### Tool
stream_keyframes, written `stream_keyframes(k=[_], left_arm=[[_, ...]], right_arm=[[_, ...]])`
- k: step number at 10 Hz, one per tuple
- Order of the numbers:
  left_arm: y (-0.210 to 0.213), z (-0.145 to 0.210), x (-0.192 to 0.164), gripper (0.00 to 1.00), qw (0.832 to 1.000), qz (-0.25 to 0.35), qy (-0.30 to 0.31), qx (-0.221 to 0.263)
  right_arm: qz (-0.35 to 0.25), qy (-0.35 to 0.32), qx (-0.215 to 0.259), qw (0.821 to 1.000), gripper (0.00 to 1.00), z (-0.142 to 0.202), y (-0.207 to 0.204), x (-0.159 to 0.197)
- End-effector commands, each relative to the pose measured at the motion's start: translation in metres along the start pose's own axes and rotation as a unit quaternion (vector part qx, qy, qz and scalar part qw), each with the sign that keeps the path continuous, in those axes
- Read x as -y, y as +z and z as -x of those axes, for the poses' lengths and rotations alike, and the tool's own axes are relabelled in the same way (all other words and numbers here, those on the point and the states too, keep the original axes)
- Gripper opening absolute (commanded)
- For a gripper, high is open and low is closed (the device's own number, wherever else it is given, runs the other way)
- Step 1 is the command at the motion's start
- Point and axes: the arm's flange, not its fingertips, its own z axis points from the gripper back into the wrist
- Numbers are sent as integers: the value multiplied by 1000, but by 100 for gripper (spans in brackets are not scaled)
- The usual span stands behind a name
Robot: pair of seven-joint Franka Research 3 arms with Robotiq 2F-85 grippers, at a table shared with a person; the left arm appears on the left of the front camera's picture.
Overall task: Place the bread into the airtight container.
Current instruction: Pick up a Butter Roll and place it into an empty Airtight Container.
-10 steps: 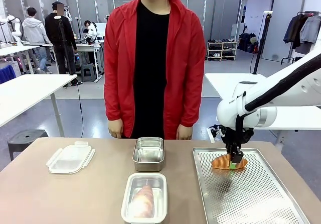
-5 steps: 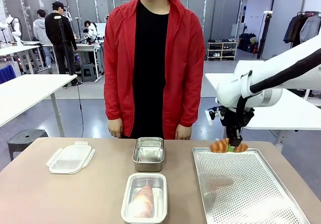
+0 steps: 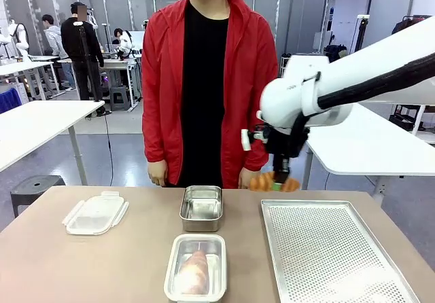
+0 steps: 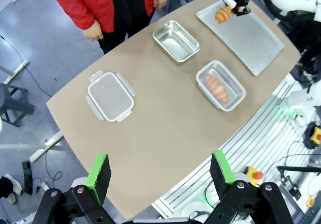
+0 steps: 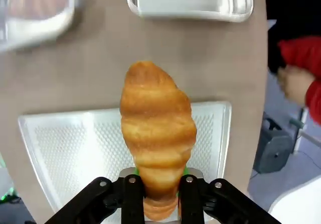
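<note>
Your golden-brown croissant (image 3: pixel 272 182) is in the air, clear of the table, pinched around its middle by the right gripper (image 3: pixel 277 185), whose fingers are clamped on it from both sides. In the right wrist view the croissant (image 5: pixel 157 128) points away from that gripper (image 5: pixel 156 186), its far tip past the edge of the perforated metal baking tray (image 5: pixel 65 143) and over bare table.

In the front view it hangs above the far left corner of the tray (image 3: pixel 333 255), near the table's far edge. Just left of it, on the table at the middle of the far edge, you see the open rectangular steel container (image 3: pixel 201 225). Directly in front of that, at the near edge, sits another rectangular steel container (image 3: pixel 170 270) with a second croissant (image 3: pixel 194 273) lying in it. The clear plastic lid with side clips (image 3: pixel 95 212) lies flat toward the far left corner of the brown table (image 3: pixel 68 269).

A person in a red jacket (image 3: pixel 160 79) stands at the far edge, both hands down at the sides.

In the left wrist view, the left gripper (image 4: pixel 159 169) hangs high above the table with its green-padded fingers (image 4: pixel 99 170) wide apart, holding nothing.
</note>
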Motion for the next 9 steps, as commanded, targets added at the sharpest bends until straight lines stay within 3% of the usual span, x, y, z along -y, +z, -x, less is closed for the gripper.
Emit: stream_keyframes(k=[1,5,7,9], left_arm=[[2,-2,1,100,1000,5,-1,6],[2,-2,1,100,1000,5,-1,6],[2,-2,1,100,1000,5,-1,6],[2,-2,1,100,1000,5,-1,6]], right_arm=[[13,-42,9,999,24,-51,-8,14],[4,-60,4,998,24,-136,-42,17],[-1,-82,15,997,24,-150,-52,22],[-3,-59,18,998,24,-142,-58,14]])
